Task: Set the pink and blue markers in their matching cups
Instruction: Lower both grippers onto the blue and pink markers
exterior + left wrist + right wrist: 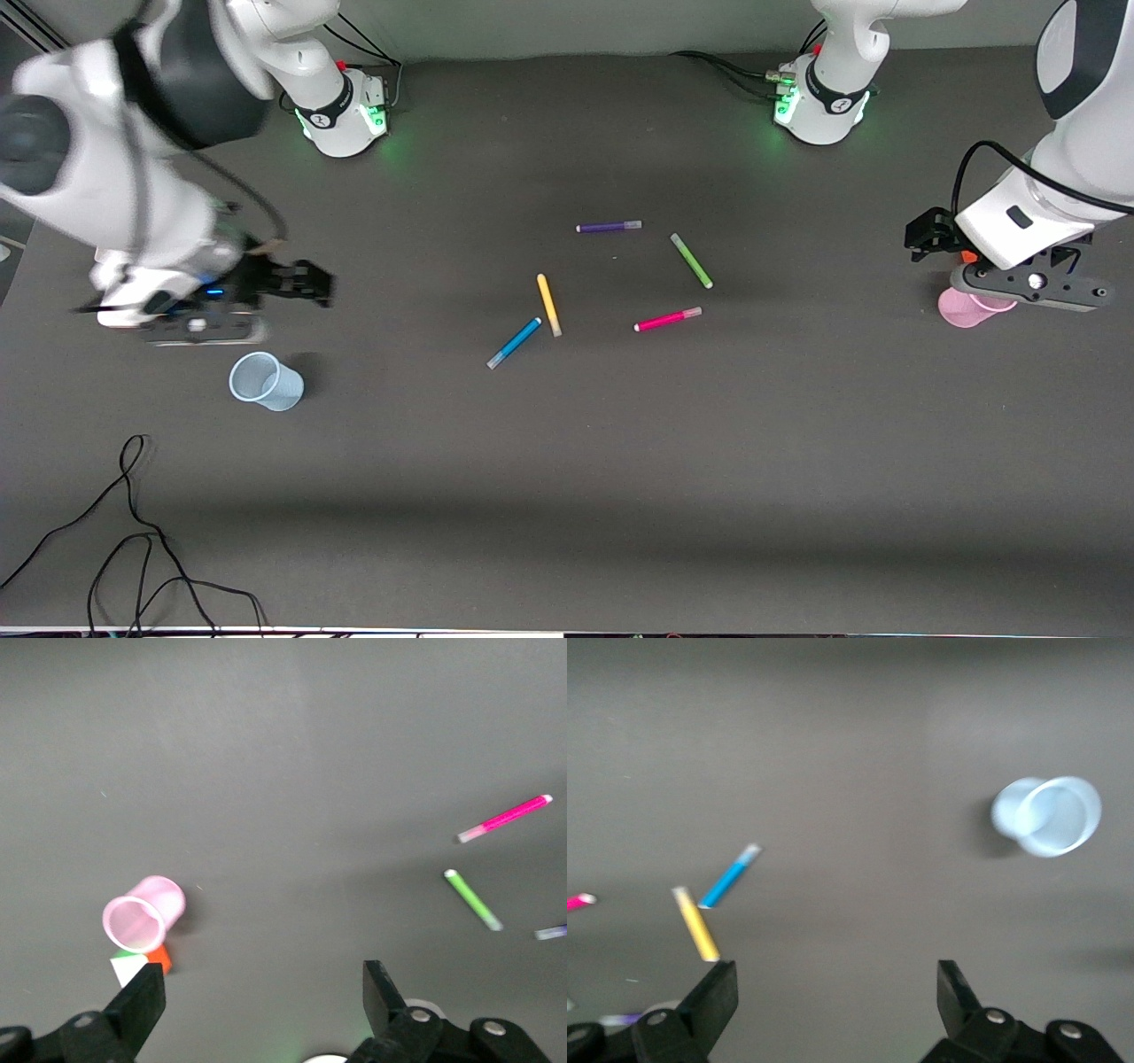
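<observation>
- Five markers lay loose in the middle of the surface, with the yellow marker [548,304] as the landmark for everything else.
- The blue marker [514,343] lay just beside the yellow marker's nearer end, slanting toward the front camera and the right arm's end; the pink marker [667,320] lay apart from the yellow one, toward the left arm's end, its long axis running nearly along the surface's length.
- The green marker [691,260] and the purple marker [609,227] lay farther from the front camera than the yellow one.
- The blue cup [265,381] stood well apart from the yellow marker toward the right arm's end; the pink cup [970,308] stood well apart toward the left arm's end.
- The right pincer [301,285] hung released and empty over bare surface near the blue cup, fingers spread wide in its wrist view.
- The left pincer [926,237] hung likewise released and empty beside the pink cup.
- Judging by position, the right arm was closer to the blue marker and the left to the pink; each would need to travel inward toward the yellow marker and turn its fingers across its marker's long axis.
</observation>
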Robot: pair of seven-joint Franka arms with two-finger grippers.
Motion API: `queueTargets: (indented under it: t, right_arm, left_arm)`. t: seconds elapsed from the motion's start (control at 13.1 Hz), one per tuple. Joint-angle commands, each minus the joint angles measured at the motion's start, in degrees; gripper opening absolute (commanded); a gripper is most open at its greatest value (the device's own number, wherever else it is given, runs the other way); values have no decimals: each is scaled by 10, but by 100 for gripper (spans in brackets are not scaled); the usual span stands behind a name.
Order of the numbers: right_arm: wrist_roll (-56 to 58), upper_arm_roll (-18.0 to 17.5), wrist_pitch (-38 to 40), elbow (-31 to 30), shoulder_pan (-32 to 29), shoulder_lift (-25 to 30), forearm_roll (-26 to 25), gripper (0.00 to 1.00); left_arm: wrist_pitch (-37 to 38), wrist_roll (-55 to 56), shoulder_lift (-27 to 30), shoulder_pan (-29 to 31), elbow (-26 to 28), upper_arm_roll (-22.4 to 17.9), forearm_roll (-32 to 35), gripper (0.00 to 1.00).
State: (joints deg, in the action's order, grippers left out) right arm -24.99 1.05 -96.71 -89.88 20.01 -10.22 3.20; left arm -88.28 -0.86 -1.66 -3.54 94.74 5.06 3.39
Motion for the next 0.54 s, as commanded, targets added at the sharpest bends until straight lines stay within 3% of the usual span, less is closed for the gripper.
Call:
queueTargets:
  t: [0.0,0.23,0.46]
  right_arm:
    - [-160,6,-20,13,59,-26,22,100]
    - [-340,5,-65,15,124,-60,23,100]
    - [-498,5,-115,15,159,-91,57,100]
  left_arm:
    - [37,129,1,-2,-3,-1,-31,99]
    - [57,320,-5,-1,-1,-2,-98,99]
    - [63,491,-23,-12,-2,0,-113,99]
